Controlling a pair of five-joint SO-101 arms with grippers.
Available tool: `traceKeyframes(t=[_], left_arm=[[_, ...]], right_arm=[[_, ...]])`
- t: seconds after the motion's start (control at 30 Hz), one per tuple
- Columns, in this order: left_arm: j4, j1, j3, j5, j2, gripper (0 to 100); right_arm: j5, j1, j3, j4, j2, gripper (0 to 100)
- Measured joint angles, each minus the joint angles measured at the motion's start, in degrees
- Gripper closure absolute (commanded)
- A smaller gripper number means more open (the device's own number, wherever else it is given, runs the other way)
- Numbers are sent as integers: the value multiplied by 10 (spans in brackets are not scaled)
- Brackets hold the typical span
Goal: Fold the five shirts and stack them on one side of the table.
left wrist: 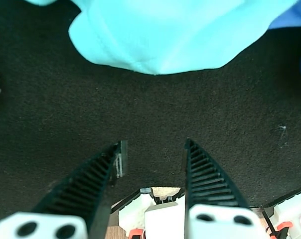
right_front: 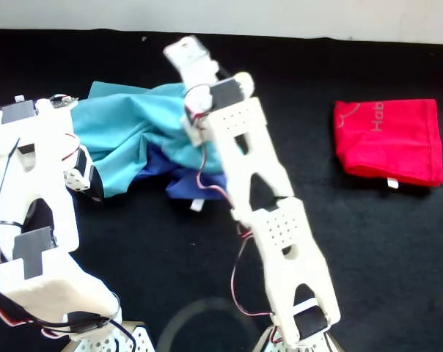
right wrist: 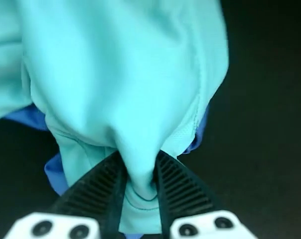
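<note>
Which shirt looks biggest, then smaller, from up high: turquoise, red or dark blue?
1. turquoise shirt
2. red shirt, folded
3. dark blue shirt, mostly hidden under the turquoise one

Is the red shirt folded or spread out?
Folded: the red shirt lies as a compact, flat rectangle with straight edges.

Crumpled teal shirt point(right_front: 126, 128) (atop blue shirt point(right_front: 163, 166)), folded red shirt point(right_front: 389, 139), well apart

Faint lettering point(right_front: 378, 117) on the red shirt point(right_front: 397, 150) at far right, running sideways, partly readable as "Hab"; small white tag point(right_front: 392, 183) at its near edge, print too small to tell
</note>
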Motion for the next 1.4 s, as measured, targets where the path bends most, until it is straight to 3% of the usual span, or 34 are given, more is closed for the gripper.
traceKeyframes(t=[0.3, 0.57, 0.73, 0.8, 0.87, 1.1, 1.4], left_arm=[[9, 55, -2, 0, 0, 811], [72, 228, -69, 0, 0, 811], [73, 325, -55, 0, 0, 811], [71, 359, -42, 0, 0, 811], [55, 387, -25, 0, 0, 811], [-34, 458, 35, 0, 0, 811], [-238, 534, 99, 42, 0, 808]], right_arm=[[1, 51, 71, 0, -159, 989], [1, 60, 146, 0, -158, 988], [1, 108, 146, -8, -119, 909], [1, 130, 146, -8, -105, 928], [2, 149, 146, -10, -94, 991], [36, 185, 142, -32, -86, 993], [38, 214, 101, -32, -84, 993]])
